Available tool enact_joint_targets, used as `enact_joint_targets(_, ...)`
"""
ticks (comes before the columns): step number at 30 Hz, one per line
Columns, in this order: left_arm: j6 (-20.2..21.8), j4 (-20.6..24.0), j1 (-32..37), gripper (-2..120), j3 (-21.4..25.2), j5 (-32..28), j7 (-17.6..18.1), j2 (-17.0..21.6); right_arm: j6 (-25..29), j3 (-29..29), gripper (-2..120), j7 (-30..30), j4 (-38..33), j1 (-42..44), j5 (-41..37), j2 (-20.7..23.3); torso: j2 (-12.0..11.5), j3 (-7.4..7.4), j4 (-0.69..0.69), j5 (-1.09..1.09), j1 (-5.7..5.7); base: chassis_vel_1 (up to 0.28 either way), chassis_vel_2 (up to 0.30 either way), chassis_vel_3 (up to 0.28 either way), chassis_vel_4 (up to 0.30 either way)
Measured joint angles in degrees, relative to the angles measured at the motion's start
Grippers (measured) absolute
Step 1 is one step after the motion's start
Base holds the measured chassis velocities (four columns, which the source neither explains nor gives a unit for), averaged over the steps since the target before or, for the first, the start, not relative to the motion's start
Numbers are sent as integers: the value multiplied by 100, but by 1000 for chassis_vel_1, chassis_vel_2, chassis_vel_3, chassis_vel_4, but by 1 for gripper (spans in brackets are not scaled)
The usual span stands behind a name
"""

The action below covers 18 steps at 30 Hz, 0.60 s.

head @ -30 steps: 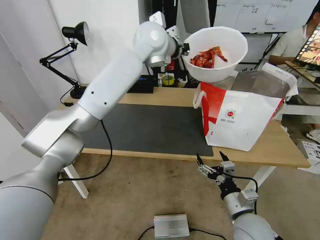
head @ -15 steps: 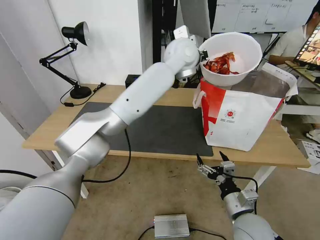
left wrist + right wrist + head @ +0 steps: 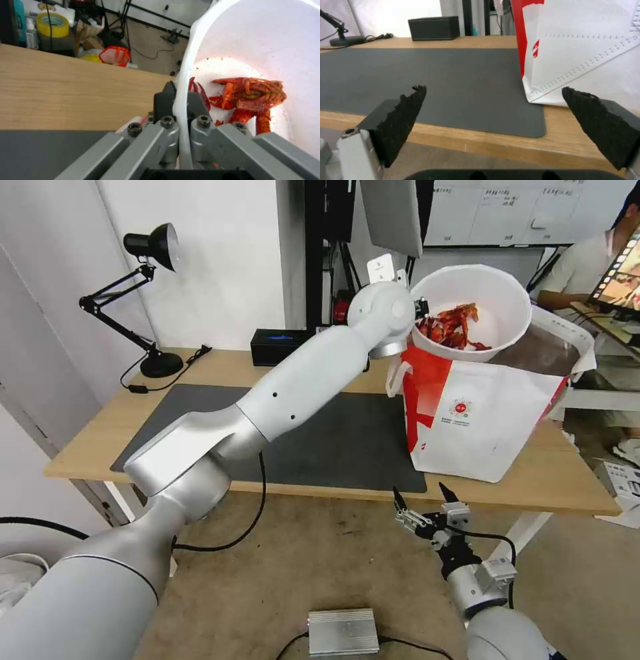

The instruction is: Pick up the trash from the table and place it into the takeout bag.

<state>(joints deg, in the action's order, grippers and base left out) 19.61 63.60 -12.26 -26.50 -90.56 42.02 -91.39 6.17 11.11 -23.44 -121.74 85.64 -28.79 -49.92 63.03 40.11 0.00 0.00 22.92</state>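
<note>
My left gripper (image 3: 420, 310) is shut on the rim of the white round bowl (image 3: 500, 300), a piece of the trash with red shell scraps (image 3: 457, 325) inside. The bowl hangs tilted in the open mouth of the takeout bag (image 3: 487, 413), its lower part sunk below the bag's edge. In the left wrist view the fingers (image 3: 166, 100) pinch the bowl's rim (image 3: 183, 100) beside the shell scraps (image 3: 253, 97). My right gripper (image 3: 423, 497) waits open below the table's (image 3: 320, 370) front edge, facing the bag (image 3: 586, 50).
A dark grey mat (image 3: 333, 440) covers the table's middle. A black box (image 3: 280, 345) and a black desk lamp (image 3: 150, 300) stand at the back. A silver box (image 3: 343, 631) lies on the floor. A person sits at the far right.
My left arm has swung right and lowered, carrying the bowl from above the bag's left edge down into its mouth. The right arm has stayed still.
</note>
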Motion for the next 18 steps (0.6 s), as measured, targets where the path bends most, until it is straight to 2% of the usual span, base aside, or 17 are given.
enact_joint_targets(6,-72,18,29,0,-124,42,-12,3,0,0,100,0,0,0,0,0,0,0,0,0,0,0,0,0,0)
enact_joint_targets(9,-255,2,27,0,-211,84,-66,4,0,0,100,0,0,0,0,0,0,0,0,0,0,0,0,0,0)
enact_joint_targets(18,-492,-121,-67,0,-160,101,-196,3,0,0,100,0,0,0,0,0,0,0,0,0,0,0,0,0,0)
